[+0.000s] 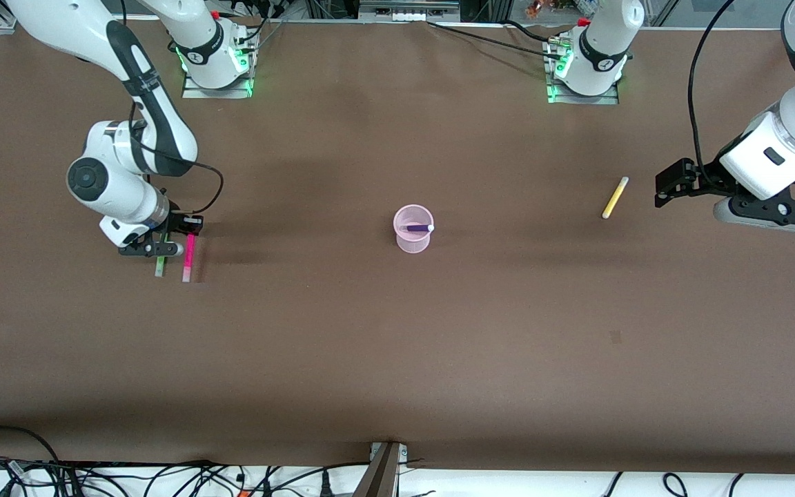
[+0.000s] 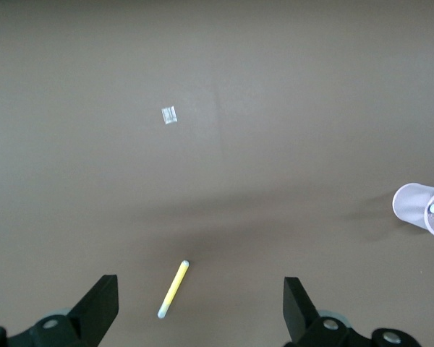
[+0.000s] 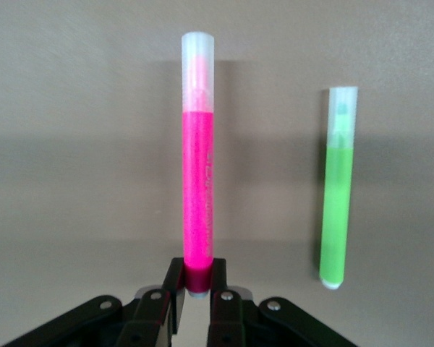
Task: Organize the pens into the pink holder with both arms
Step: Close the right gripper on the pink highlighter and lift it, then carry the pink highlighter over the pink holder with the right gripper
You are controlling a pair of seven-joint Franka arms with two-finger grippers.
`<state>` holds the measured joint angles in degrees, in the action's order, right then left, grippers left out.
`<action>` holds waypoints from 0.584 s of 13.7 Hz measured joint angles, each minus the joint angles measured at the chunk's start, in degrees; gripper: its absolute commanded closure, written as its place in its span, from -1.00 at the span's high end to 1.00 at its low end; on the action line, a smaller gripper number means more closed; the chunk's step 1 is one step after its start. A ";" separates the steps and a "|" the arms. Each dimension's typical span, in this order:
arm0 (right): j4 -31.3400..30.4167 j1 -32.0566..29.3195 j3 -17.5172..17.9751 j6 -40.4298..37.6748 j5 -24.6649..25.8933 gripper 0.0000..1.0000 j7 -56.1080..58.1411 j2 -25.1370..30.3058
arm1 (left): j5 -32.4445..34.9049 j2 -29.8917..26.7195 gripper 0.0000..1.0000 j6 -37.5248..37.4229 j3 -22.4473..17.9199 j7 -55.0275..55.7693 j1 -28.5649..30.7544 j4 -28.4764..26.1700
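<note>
The pink holder [image 1: 413, 238] stands upright mid-table with the dark purple pen [image 1: 417, 227] in it. The holder also shows in the left wrist view [image 2: 418, 206]. My right gripper [image 1: 187, 231] is low over the table toward the right arm's end, shut on one end of the magenta-pink pen [image 1: 188, 261]. In the right wrist view my right gripper [image 3: 197, 285] pinches that pen [image 3: 199, 166]. The green pen [image 3: 338, 188] lies beside it on the table [image 1: 160, 266]. The yellow pen [image 1: 615, 197] lies toward the left arm's end. My left gripper [image 1: 665, 186] hovers beside it, open and empty [image 2: 199, 307], with the yellow pen [image 2: 173, 289] between the fingers' lines.
A small pale patch [image 2: 169, 114] lies flat on the brown table [image 1: 397, 359]. Cables and a bracket [image 1: 385, 469] run along the table edge nearest the front camera.
</note>
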<state>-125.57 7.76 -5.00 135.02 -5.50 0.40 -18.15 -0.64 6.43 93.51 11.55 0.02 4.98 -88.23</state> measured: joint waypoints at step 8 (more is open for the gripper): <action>17.44 4.79 0.58 -26.77 -18.99 -0.85 -14.06 -0.02 | 0.08 0.00 1.00 -0.61 -0.23 -0.03 0.34 0.71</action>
<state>-108.14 12.55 -4.42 108.25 -24.49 -13.67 -18.17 -0.56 6.43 92.90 11.32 -0.01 5.32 -87.52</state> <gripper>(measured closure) 0.819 0.000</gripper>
